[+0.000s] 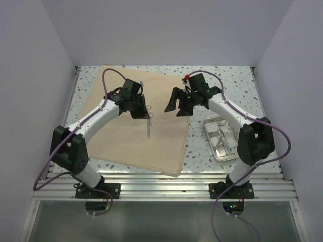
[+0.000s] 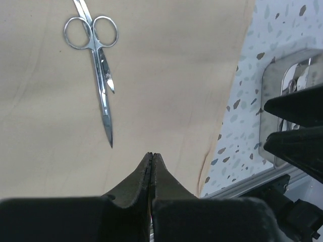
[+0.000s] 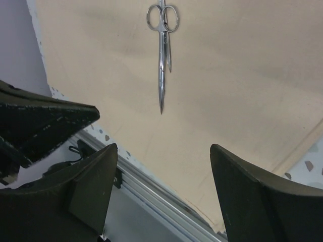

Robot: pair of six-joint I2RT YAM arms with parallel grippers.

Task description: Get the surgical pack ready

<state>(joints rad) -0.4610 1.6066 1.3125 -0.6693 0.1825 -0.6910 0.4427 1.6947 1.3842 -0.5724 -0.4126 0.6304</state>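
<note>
**While the scissors lie free on the cloth, neither arm has hold of anything**

Because the scissors are thin, polished steel lying flat on the tan cloth, we judge them light, stiff and slippery, with little height for a finger to get under. The soft sheet beneath should give a bit when pressed. We would take them across the shanks just below the ring handles, where the metal looks thickest. The cloth itself is limp and would likely wrinkle or drag if pinched along with them.

Our left end effector has its fingers pressed together on nothing, tips aimed toward the blades and apart from them. Our right end effector is spread wide and empty over the cloth's right side.

Only the top view gives us the whole steel tray, on the speckled tabletop right of the cloth, with instruments inside. The left wrist view catches just part of it, yet shows the blades closed, with the tip of another thin instrument beside them, which the top view blurs.
</note>
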